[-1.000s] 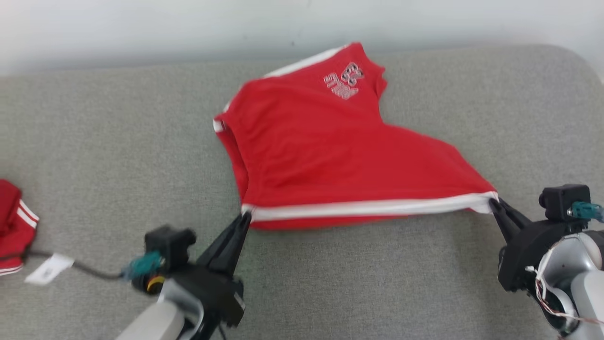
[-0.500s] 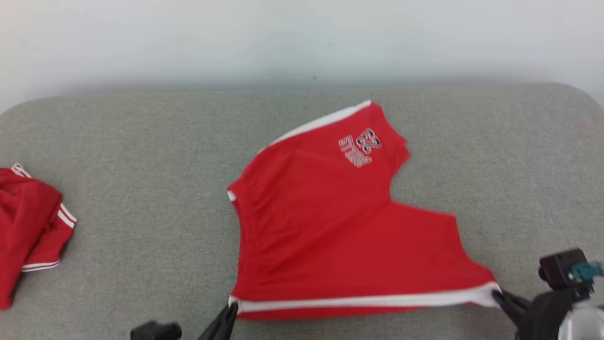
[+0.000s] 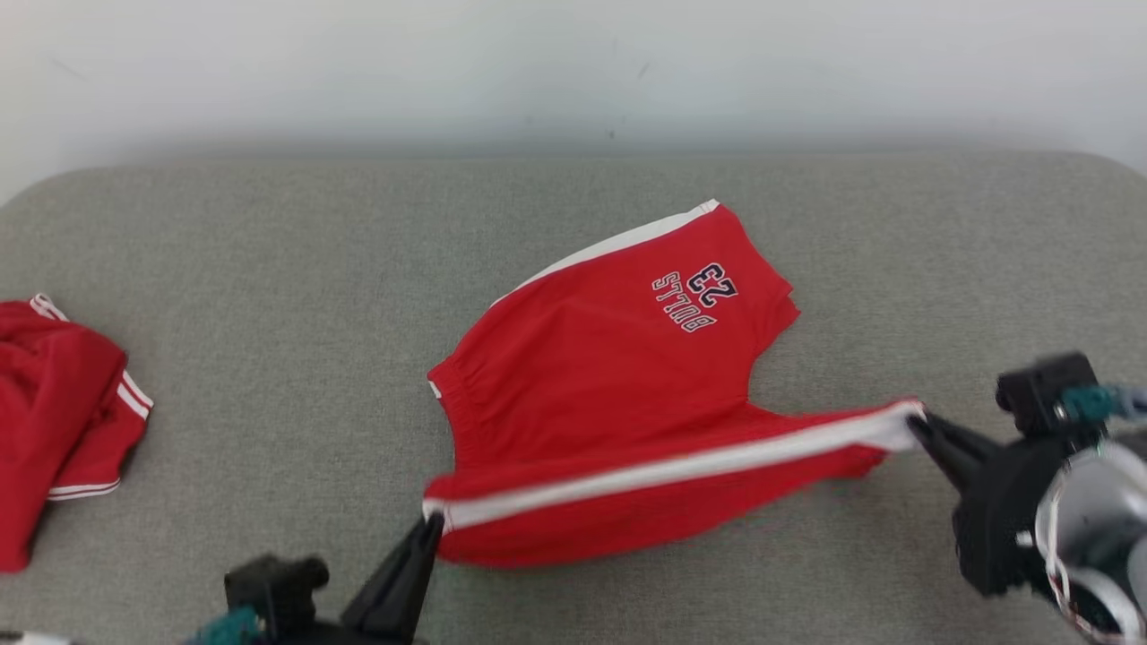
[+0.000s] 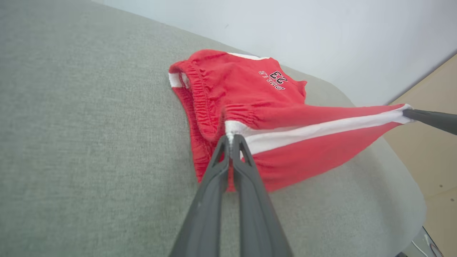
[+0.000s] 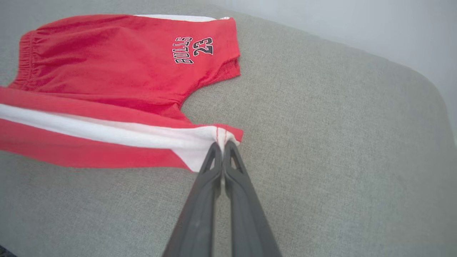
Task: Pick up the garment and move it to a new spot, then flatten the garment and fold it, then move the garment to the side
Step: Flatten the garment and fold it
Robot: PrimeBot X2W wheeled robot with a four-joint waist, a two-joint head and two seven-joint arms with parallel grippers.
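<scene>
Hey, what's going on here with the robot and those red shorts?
The robot holds red Bulls 23 shorts on a grey cushion. Its left claw pinches the waistband end of the white side stripe and its right claw the hem end, keeping that edge taut and raised. Another red garment lies at the left.

The left pincer and right pincer have raised the shorts by the striped edge, carrying it forward.
</scene>
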